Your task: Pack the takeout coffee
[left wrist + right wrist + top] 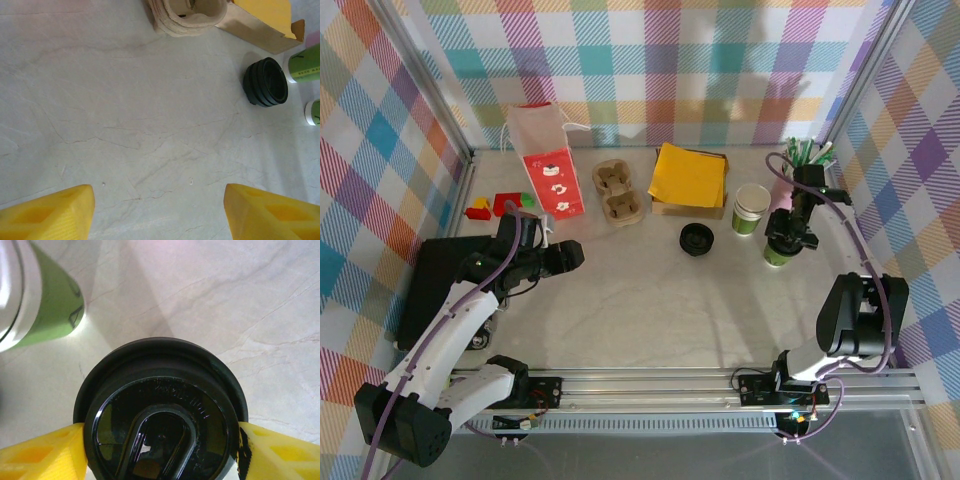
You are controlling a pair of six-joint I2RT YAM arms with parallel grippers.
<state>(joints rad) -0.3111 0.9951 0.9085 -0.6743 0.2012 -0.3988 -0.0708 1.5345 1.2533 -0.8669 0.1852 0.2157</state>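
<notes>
A small green paper cup (779,256) stands at the right of the table, directly under my right gripper (786,238). In the right wrist view a black round lid (160,410) sits between the yellow fingers (40,455), and both pads touch its rim. My right gripper (160,440) is shut on that lid. The cup below is hidden by the lid there, so I cannot tell whether the lid is seated. My left gripper (565,257) (159,205) hangs open over bare table at the left, with nothing between its fingers.
A second green cup (751,208) (45,300) stands open beside a stack of black lids (696,239) (266,82). Along the back are a pink straw cup (788,168), a yellow box (690,178), a brown carrier (618,192) and a white-and-red bag (548,165).
</notes>
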